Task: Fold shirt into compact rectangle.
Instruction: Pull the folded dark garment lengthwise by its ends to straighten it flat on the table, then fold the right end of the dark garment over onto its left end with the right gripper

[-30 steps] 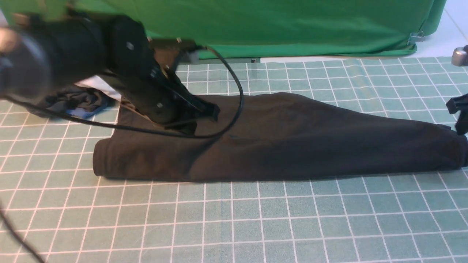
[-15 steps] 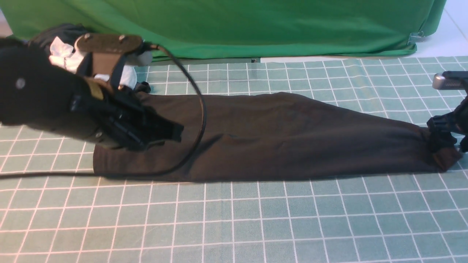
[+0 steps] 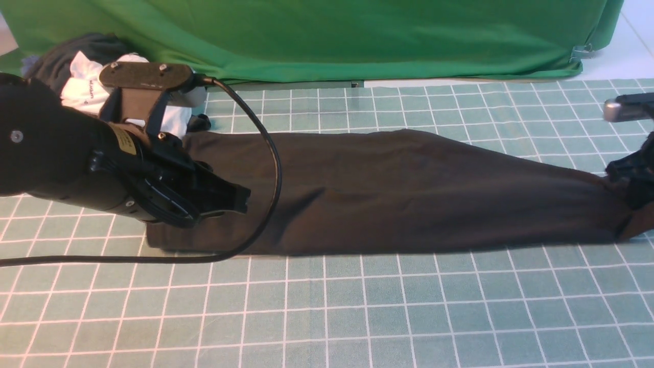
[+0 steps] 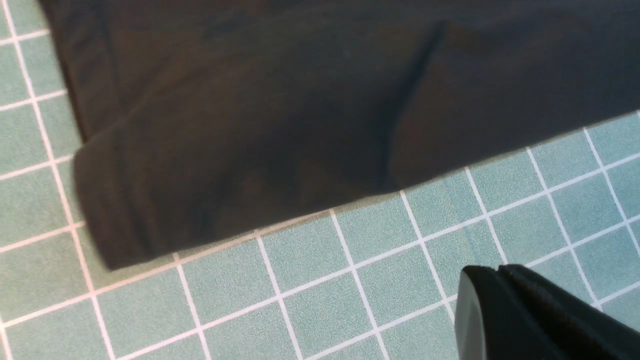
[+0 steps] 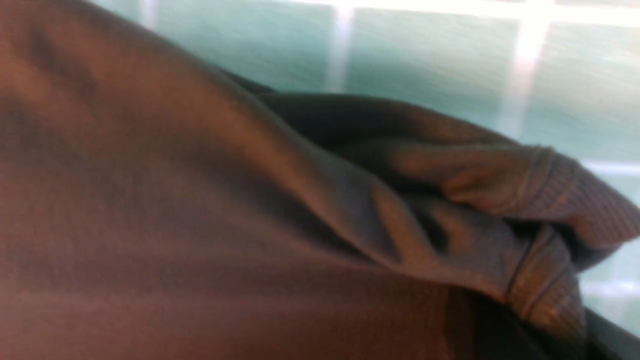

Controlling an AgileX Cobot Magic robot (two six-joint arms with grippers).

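The black shirt [image 3: 398, 194] lies as a long folded strip across the green grid mat [image 3: 327, 306], tapering toward the right. No logo or neck label shows. My left gripper [image 3: 241, 199] hovers over the strip's left end, shut with nothing in it; in the left wrist view its closed tips [image 4: 495, 274] are above bare mat beside the shirt's [image 4: 280, 110] folded corner. My right gripper [image 3: 627, 197] is shut on the shirt's narrow right end, lifting it slightly. In the right wrist view bunched ribbed trim [image 5: 550, 300] sits at the right of the frame and hides the fingers.
A bundle of dark grey, white and blue garments [image 3: 84, 84] sits at the back left behind my left arm. A bright green cloth [image 3: 357, 36] hangs along the back edge. The left arm's black cable [image 3: 273, 168] loops over the shirt.
My left arm drew back to the left and rose over the shirt's left end. My right gripper closed on the right end and pulled the whole strip to the right.
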